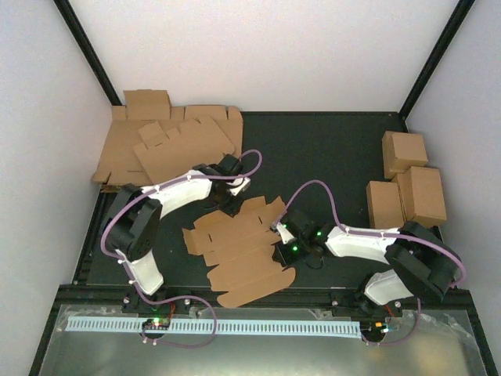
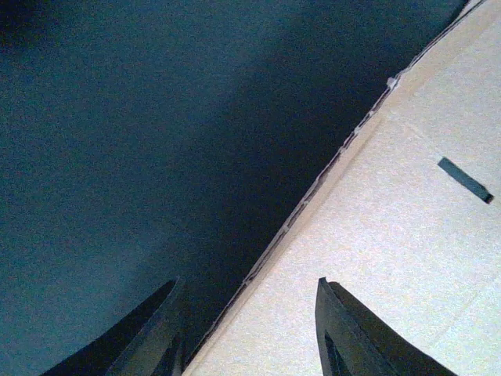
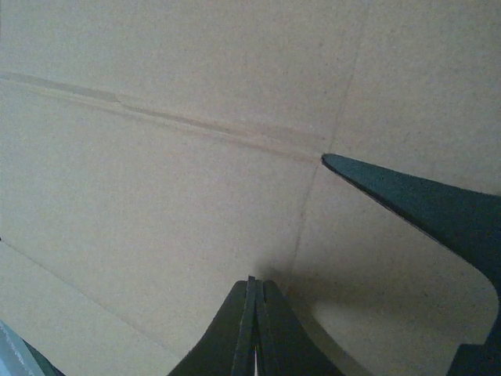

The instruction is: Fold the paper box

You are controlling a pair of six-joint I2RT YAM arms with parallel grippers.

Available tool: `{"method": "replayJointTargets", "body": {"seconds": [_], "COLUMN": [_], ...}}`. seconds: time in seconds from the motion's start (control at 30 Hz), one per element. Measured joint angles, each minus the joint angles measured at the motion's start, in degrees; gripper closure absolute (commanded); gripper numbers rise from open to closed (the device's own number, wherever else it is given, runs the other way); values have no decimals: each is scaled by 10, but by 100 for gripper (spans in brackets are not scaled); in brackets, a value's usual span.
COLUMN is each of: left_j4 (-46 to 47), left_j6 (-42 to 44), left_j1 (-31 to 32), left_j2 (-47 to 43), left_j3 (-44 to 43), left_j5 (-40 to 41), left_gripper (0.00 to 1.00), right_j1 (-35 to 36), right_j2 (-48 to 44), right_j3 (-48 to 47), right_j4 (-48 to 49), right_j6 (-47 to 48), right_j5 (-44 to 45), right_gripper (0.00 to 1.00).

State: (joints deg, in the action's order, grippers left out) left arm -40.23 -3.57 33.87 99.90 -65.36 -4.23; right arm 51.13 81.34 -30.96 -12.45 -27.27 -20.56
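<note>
Paper box (image 1: 235, 247) flat, unfolded; left jaws parted, right jaws shut, gripping nothing.

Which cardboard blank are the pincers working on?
The lone flat paper box at centre, between left pincer and right pincer; the layered heap lies back-left.

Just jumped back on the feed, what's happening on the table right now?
Both arms are at the paper box, which lies flat and unfolded on the mat. The left gripper is open, straddling its far edge; the right gripper is shut low over its right side. Neither has gripped it. A stack of blanks sits far left, three folded boxes far right.
</note>
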Motion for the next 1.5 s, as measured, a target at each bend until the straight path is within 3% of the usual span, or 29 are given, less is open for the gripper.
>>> {"method": "replayJointTargets", "body": {"seconds": [0.23,0.43,0.67,0.97,1.23,1.5], "left_j4": [-30,-52,-80,-97,-108,-124], "left_j6": [1,2,9,24,28,13], "left_j1": [3,7,17,49,81,102], "left_j2": [6,6,6,6,6,-10], "left_j3": [-18,-24,-31,-35,-36,-53], "left_j5": [31,41,41,79,142,233], "left_gripper": [63,64,75,98,98,98], "right_j1": [0,0,0,0,0,-2], "right_j2": [3,7,11,11,-1,-74], "right_j3": [-3,-7,-10,-10,-10,-10], "right_j4": [0,0,1,1,-6,-7], "right_j6": [3,4,4,4,4,3], "right_j5": [1,5,5,5,21,39], "right_gripper": [96,96,96,97,96,95]}}
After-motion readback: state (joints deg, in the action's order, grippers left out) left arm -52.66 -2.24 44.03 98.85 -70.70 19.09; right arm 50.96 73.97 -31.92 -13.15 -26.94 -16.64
